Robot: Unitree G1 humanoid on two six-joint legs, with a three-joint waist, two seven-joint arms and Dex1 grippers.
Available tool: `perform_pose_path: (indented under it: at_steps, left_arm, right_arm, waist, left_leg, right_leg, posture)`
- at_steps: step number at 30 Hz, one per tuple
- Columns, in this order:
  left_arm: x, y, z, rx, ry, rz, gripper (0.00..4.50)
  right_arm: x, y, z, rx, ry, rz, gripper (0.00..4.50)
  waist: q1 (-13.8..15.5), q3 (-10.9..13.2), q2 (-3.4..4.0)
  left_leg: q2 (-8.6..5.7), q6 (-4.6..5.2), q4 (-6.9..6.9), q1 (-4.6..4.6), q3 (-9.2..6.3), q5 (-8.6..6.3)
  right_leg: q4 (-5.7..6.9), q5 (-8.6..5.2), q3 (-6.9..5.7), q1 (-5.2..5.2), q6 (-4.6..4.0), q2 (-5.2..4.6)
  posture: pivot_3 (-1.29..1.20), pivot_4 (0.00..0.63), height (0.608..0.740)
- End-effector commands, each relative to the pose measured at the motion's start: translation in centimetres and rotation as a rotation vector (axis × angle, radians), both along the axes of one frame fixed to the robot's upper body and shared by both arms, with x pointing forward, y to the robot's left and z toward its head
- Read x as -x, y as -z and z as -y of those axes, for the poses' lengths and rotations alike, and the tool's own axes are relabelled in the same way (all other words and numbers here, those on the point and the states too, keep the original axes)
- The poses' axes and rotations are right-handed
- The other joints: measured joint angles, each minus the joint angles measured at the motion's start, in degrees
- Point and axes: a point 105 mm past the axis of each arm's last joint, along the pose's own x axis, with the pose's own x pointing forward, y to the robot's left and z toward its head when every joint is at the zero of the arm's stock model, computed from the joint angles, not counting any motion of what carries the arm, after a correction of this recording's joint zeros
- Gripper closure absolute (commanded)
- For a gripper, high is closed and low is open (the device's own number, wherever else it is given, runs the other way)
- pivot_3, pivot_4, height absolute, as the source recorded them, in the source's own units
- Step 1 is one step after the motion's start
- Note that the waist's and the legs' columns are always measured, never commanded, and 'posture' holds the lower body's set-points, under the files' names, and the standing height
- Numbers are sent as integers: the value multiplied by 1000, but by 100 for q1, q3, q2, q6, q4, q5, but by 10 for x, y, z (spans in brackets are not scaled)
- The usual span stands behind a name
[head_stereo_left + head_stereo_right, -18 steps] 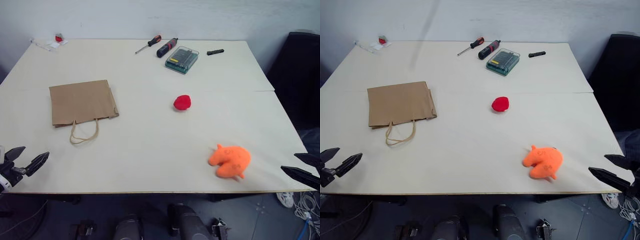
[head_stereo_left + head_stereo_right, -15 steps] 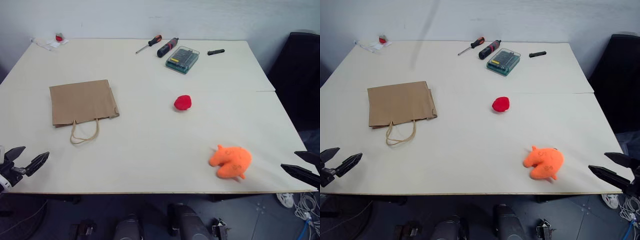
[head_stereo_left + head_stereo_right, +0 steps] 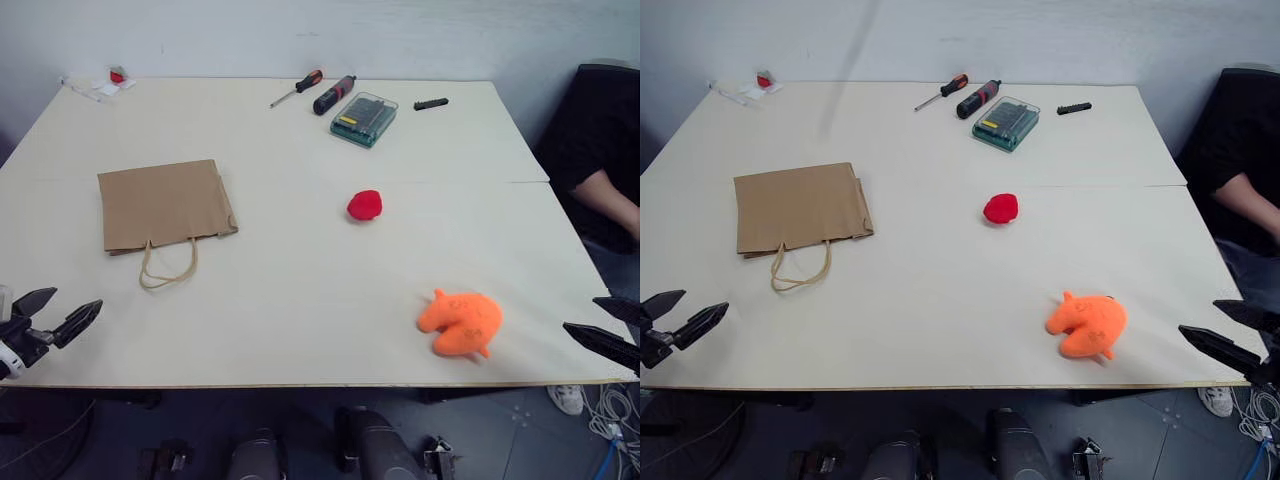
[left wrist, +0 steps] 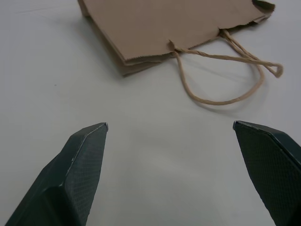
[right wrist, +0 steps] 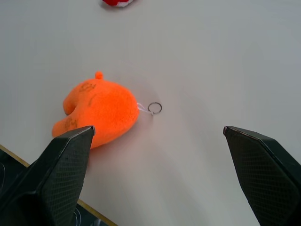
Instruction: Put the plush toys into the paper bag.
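The left gripper [image 3: 52, 318] sat at the lower left of the left eye view, jaws spread and empty, above the near left corner of the table [image 3: 300, 330]. The right gripper [image 3: 608, 330] hung at the lower right, likewise spread and holding nothing. The paper bag [image 3: 165, 204] lay flat at centre left, handles toward the near edge; the red toy [image 3: 364, 205] sat mid-frame, the orange toy [image 3: 461, 322] lower right. Across the top lay a screwdriver [image 3: 296, 88], a clear bit case [image 3: 364, 118] and a small black part [image 3: 430, 103], all well clear; a person's arm [image 3: 606, 200] showed at the right edge.

In the left wrist view, the bag's mouth looked pressed closed, so it likely needs lifting open first.

In the right wrist view, the orange toy lay centre left with a small key ring [image 5: 154, 108] beside it; a squeeze across its body would suit best.
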Motion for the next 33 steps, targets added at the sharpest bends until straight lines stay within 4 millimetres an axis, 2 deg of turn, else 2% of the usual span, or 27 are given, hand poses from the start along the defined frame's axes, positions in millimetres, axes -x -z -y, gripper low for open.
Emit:
perform_pose_path:
  at_steps: [1, 6, 8, 10, 15, 18, 25, 32, 33]
  left_arm:
    - [-10, -22, 17, -101, 114, 49, 17]
    - [-25, -30, 29, -268, 234, 42, 17]
    - [-42, -36, 35, -376, 271, 61, 17]
    - [-52, -38, 41, -445, 321, 70, 17]
    - [-62, -29, 45, -573, 405, 52, 17]
    - [-61, -22, 43, -625, 456, 20, 17]
    - [-53, -17, 39, -631, 526, -15, 17]
    - [-72, -9, 39, -679, 507, 0, 17]
    - [-74, -8, 41, -679, 509, 7, 203]
  right_arm:
    - [-4, -27, -23, 38, -95, 78, 0]
    - [-6, -48, -90, 10, -353, 103, 0]
    - [-4, -52, -125, 28, -493, 125, 0]
    - [-5, -53, -141, 42, -552, 147, 0]
    - [-14, -60, -157, 44, -602, 198, 0]
    - [-17, -64, -163, 40, -619, 214, 0]
    - [-17, -64, -160, 47, -603, 209, 0]
    - [-18, -65, -158, 40, -591, 211, 0]
    - [-19, -65, -158, 41, -590, 211, 0]
  waist:
    - [4, 0, 0]
    - [-18, 1, 1]
    - [-14, 0, 1]
    - [0, 1, 1]
    - [8, 1, 1]
    - [1, 1, 1]
    - [16, 0, 0]
    - [21, 0, -1]
    - [23, 0, -1]
  left_leg:
    - [0, -2, 1, 0, -1, 1]
    - [0, -7, 4, 4, -1, 6]
    - [3, -9, 3, 4, -3, 6]
    - [0, -9, 4, -2, -5, 9]
    - [2, 2, 6, -11, 13, 6]
    - [5, 6, 8, -16, 23, 4]
    - [7, 7, 19, -16, 22, 5]
    - [3, 8, 24, -7, 22, 11]
    - [3, 8, 24, -6, 22, 11]
  right_leg:
    - [2, 0, -1, 0, 0, 0]
    - [16, 1, 2, -1, -1, 0]
    - [15, 1, 0, -1, -3, 2]
    - [18, 1, -2, -6, -3, 2]
    - [2, 0, 3, -14, -1, 1]
    - [-2, -2, 5, -20, 3, 3]
    - [8, -4, 4, -20, 3, 2]
    - [29, -3, 6, -17, 3, 1]
    - [31, -3, 6, -17, 4, 0]
  posture:
    - [0, 150, 740]
    - [0, 150, 740]
    - [0, 150, 740]
    - [0, 150, 740]
    - [0, 150, 740]
    - [0, 150, 740]
    - [0, 150, 740]
    - [0, 150, 740]
    - [0, 150, 740]
